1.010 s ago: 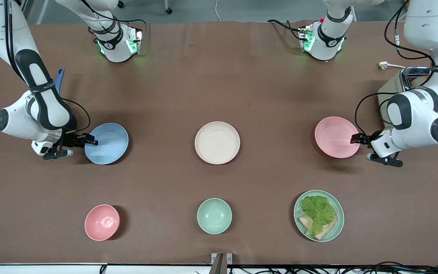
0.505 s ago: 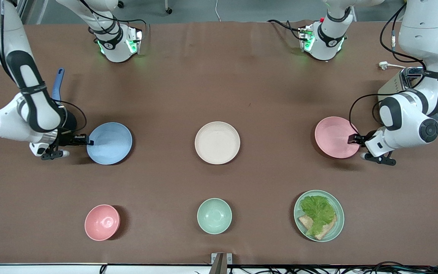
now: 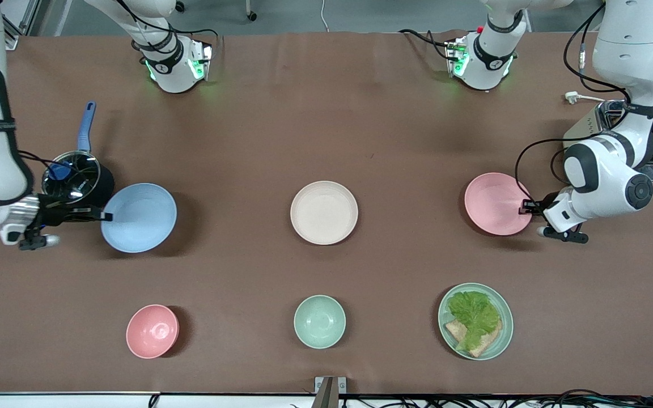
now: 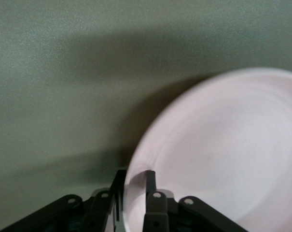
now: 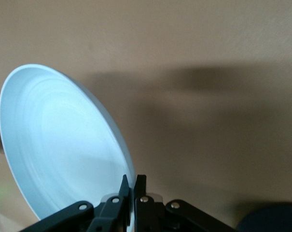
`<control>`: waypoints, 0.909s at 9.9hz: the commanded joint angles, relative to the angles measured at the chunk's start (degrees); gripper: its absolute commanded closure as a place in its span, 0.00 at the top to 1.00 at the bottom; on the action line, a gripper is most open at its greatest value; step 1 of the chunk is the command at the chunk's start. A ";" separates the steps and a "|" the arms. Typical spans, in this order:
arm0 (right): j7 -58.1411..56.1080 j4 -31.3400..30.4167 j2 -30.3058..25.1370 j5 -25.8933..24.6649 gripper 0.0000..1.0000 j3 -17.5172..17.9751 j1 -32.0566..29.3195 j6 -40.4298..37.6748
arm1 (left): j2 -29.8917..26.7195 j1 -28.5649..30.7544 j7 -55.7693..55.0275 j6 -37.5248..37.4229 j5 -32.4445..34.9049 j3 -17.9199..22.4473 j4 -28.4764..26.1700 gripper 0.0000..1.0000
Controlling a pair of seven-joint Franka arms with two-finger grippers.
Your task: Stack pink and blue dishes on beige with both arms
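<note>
Blue plate (image 3: pixel 138 217), pinched at its nine-o'clock rim by the right gripper (image 3: pixel 102 215), and pink plate (image 3: pixel 496 204), pinched at three o'clock by the left gripper (image 3: pixel 526 207), but only the blue one seems lifted, so next comes carrying each to the central beige plate (image 3: pixel 324 212).

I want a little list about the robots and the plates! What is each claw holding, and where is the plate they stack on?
right gripper: shut on the rim of the round light blue matte plate, lifted
left gripper: shut on the rim of the round pale pink matte plate
round cream-beige matte plate: on the table between them, nothing stacked on it
</note>
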 commanded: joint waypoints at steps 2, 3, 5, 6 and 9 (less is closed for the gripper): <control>9.50 5.92 -0.81 -2.10 0.01 0.59 1.18 -6.12 | -0.52 -0.55 1.03 0.80 -1.33 -0.03 -0.88 0.09; 10.91 5.92 -1.52 -2.10 0.01 0.77 1.35 -6.30 | -1.75 -0.55 1.03 -1.38 -1.25 -0.03 -0.18 0.08; 16.52 5.83 -2.66 -2.19 0.01 0.77 4.33 -6.57 | -3.68 -0.73 -0.02 -9.71 -1.25 -0.38 4.72 0.06; 19.33 5.57 -3.27 -2.19 0.01 0.77 6.35 -6.74 | -5.09 -0.56 0.33 -14.54 -1.25 -0.38 7.53 0.05; 28.13 5.22 -4.24 -2.10 0.01 0.77 12.15 -6.31 | -7.55 -0.38 -2.64 -24.16 -3.25 -6.06 14.85 0.02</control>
